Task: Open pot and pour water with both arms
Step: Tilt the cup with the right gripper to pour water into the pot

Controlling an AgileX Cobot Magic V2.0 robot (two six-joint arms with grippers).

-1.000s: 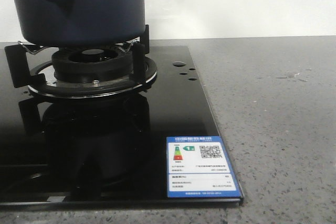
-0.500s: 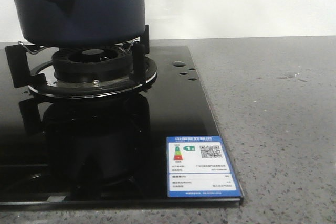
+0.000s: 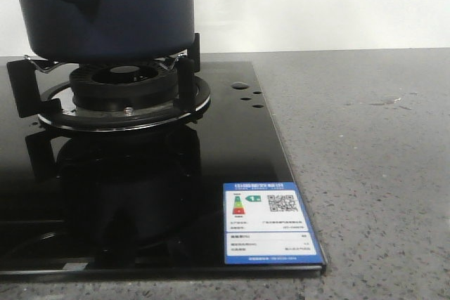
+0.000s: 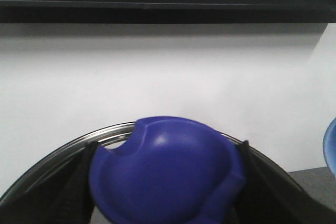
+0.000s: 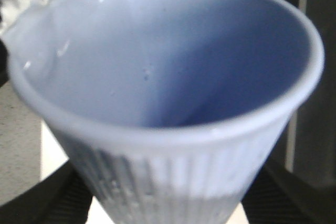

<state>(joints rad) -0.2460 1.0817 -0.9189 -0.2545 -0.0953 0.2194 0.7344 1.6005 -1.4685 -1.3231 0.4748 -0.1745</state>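
Observation:
The dark navy-blue pot (image 3: 105, 8) stands on the gas burner (image 3: 123, 93) at the far left of the front view; its top is cut off by the frame. Neither gripper shows in that view. In the left wrist view my left gripper (image 4: 165, 182) is shut on the lid's blue knob (image 4: 168, 171), with the lid's metal rim (image 4: 63, 148) curving behind it against a white wall. In the right wrist view my right gripper (image 5: 168, 195) is shut on a pale blue ribbed cup (image 5: 163, 129). The cup's inside looks empty.
The burner sits on a black glass hob (image 3: 232, 152) with a blue-and-white label (image 3: 271, 223) at its front right corner. Grey speckled countertop (image 3: 365, 159) lies to the right. The cup's pale blue edge (image 4: 332, 148) shows in the left wrist view.

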